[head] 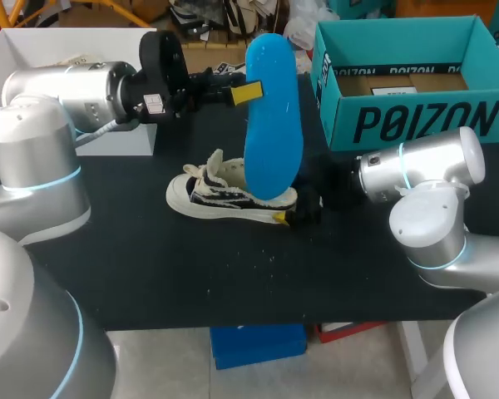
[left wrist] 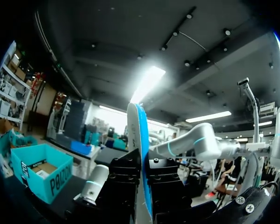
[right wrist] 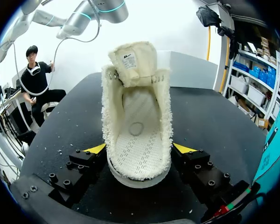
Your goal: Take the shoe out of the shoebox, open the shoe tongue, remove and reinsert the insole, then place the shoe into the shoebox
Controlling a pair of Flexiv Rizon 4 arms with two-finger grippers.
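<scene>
On the black surface (head: 233,274), at the far right: an open teal shoebox (head: 416,125), upright, with brown cardboard (head: 399,83) flat on its bottom. At the far left: a white box (head: 33,50), also open, contents mostly hidden behind the left arm. Between the two boxes and nearer the front: the shoe (head: 208,195), cream and dark, on its sole, toe to the left, tongue (right wrist: 130,58) pulled up. Right hand (right wrist: 139,149) clenched on the shoe's heel, one yellow tip against each side. Over the heel: the blue insole (head: 273,116), upright, lower end above the shoe's opening, not inside. Left hand (head: 251,93) clamped on the insole near its upper end.
</scene>
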